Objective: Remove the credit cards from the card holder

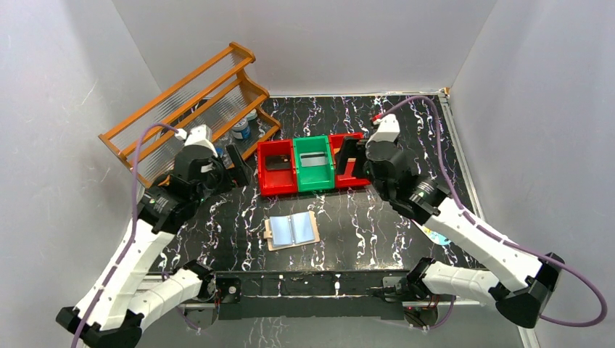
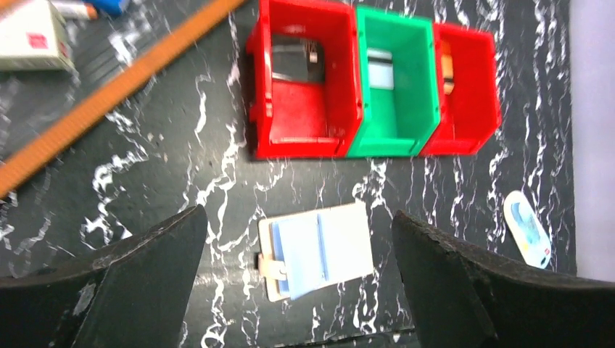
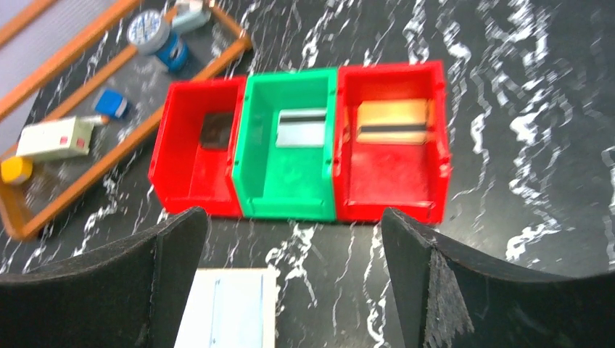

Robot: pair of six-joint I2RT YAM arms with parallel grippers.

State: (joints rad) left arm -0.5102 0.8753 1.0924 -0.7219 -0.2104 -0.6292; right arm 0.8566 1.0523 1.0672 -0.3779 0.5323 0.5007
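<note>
The tan card holder [image 1: 292, 230] lies open and flat on the black marbled table, its pale blue sleeves facing up [image 2: 319, 250]; only its corner shows in the right wrist view [image 3: 230, 308]. Three credit cards lie in the bins: a dark one [image 2: 294, 58] in the left red bin, a silvery one [image 3: 301, 127] in the green bin, an orange-gold one [image 3: 391, 122] in the right red bin. My left gripper [image 1: 237, 165] hangs open left of the bins, nothing in it. My right gripper [image 1: 349, 156] hangs open over the right red bin, also holding nothing.
The red bin [image 1: 276, 170], green bin [image 1: 314, 165] and second red bin [image 1: 341, 170] stand side by side behind the holder. A wooden rack [image 1: 181, 109] with small jars and a box stands back left. A white-and-teal oval object [image 2: 527, 228] lies at the right.
</note>
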